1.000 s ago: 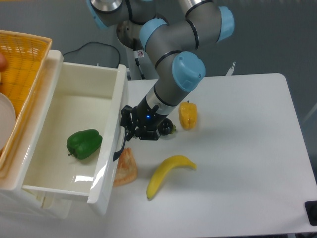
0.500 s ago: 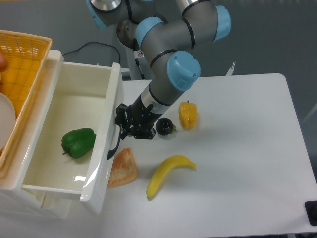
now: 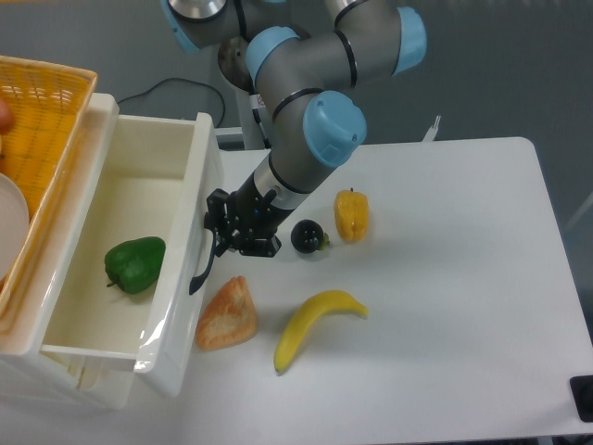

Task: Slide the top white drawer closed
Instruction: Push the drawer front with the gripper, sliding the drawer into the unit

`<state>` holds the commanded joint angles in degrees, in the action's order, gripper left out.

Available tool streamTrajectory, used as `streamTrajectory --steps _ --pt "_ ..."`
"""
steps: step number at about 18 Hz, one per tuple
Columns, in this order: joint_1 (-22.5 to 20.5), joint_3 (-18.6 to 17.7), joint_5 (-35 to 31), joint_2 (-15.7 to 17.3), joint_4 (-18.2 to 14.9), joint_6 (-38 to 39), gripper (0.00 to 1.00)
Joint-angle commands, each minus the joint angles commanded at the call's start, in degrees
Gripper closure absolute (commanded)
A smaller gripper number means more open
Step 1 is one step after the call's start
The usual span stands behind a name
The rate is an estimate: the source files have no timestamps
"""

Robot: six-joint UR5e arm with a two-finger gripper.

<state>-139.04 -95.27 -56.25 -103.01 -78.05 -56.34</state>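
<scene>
The top white drawer [image 3: 181, 287] stands partly pulled out at the left, its glossy front panel facing right with a black curved handle [image 3: 201, 264]. A green pepper [image 3: 135, 263] lies inside it. My gripper [image 3: 220, 235] presses against the front panel right by the handle. Its black fingers sit close together at the panel, and they are shut.
On the table right of the drawer lie an orange bread piece [image 3: 226, 314], a banana [image 3: 315, 326], a dark round fruit [image 3: 307, 237] and a yellow pepper [image 3: 351, 214]. A yellow woven basket [image 3: 42, 139] sits above the cabinet at the far left.
The drawer's front panel has slid left, into the cabinet, with my gripper following it. The green pepper moved left with the drawer, and more of the bread piece is uncovered.
</scene>
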Motion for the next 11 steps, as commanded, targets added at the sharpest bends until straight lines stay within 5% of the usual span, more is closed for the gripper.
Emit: streamTrajectory --steps 11 --pt "2.63 0.0 0.53 -0.17 0.44 2.46 1.0"
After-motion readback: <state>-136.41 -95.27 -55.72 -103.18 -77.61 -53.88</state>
